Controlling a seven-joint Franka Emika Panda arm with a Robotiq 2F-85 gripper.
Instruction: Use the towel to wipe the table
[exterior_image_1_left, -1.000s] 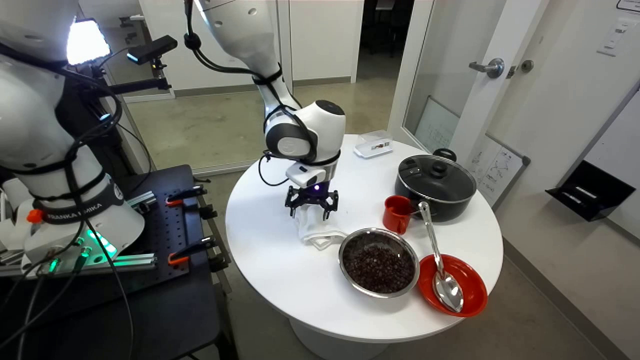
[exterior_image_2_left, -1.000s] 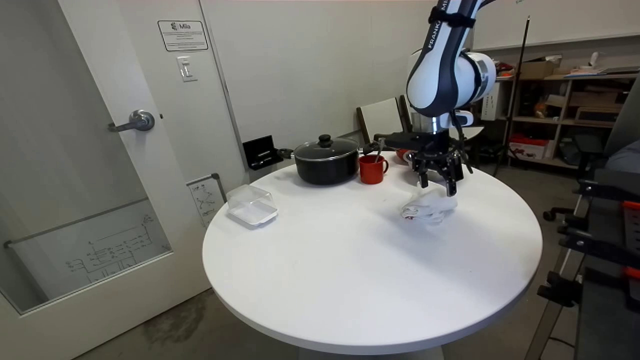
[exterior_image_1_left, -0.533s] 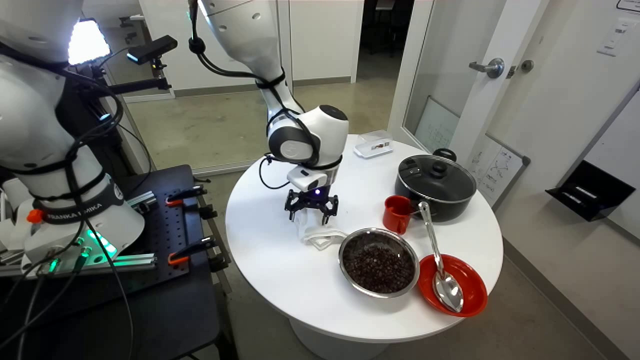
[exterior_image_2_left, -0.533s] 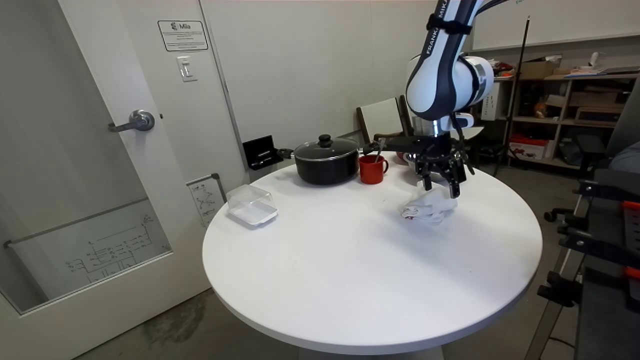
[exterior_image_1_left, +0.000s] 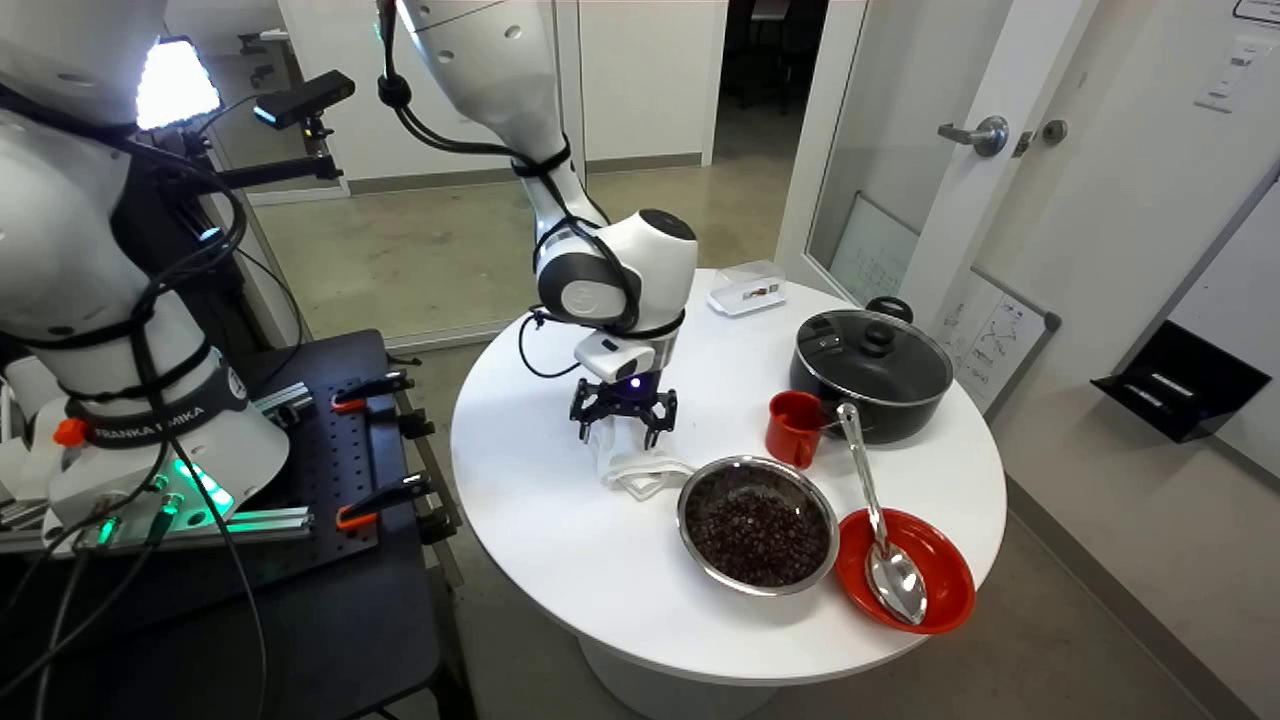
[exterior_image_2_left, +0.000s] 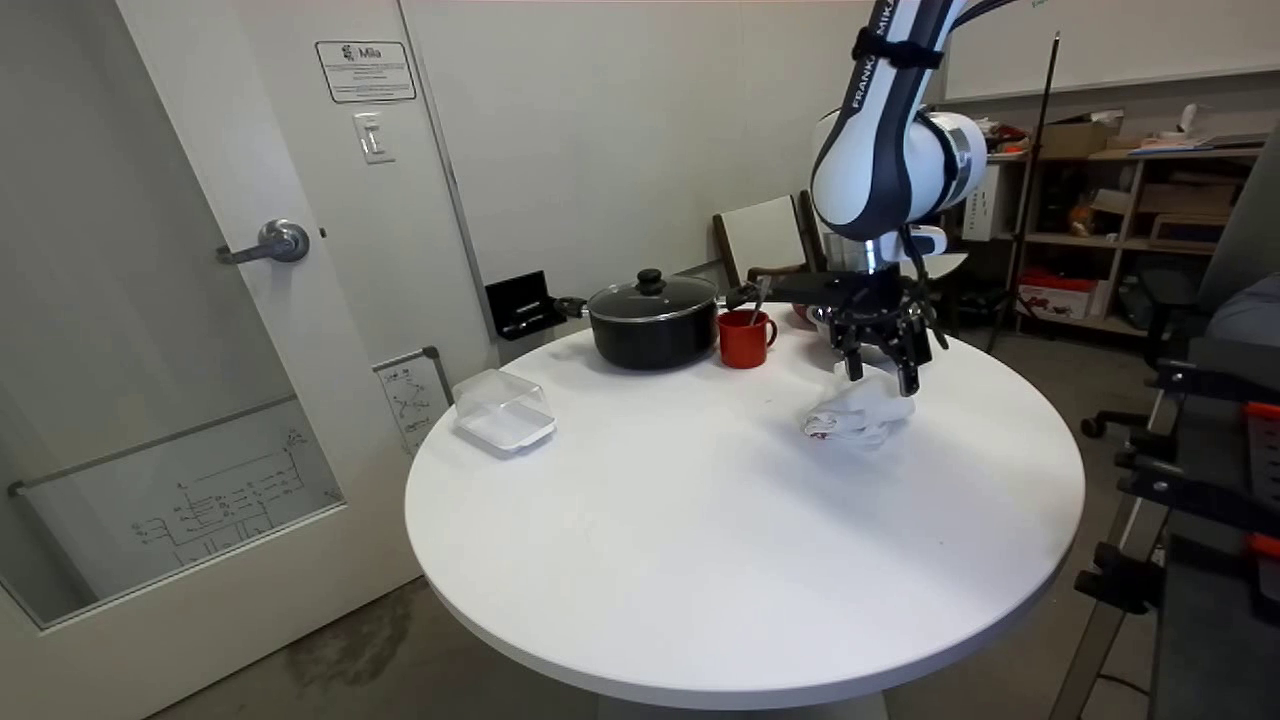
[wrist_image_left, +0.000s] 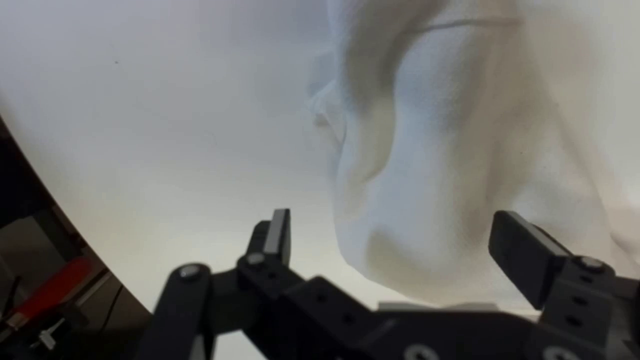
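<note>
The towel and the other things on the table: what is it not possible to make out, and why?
Towel: in the wrist view, the top edge cuts off one end.
Metal bowl: in an exterior view, mostly hidden behind the end effector.
Pot: in both exterior views, the lid hides its inside.
Label on the plastic box: too small to read in an exterior view.

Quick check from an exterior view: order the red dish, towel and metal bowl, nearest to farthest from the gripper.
1. Towel: partly below the gripper.
2. Metal bowl: just right of the towel in that view.
3. Red dish: farther right, past the bowl.
</note>
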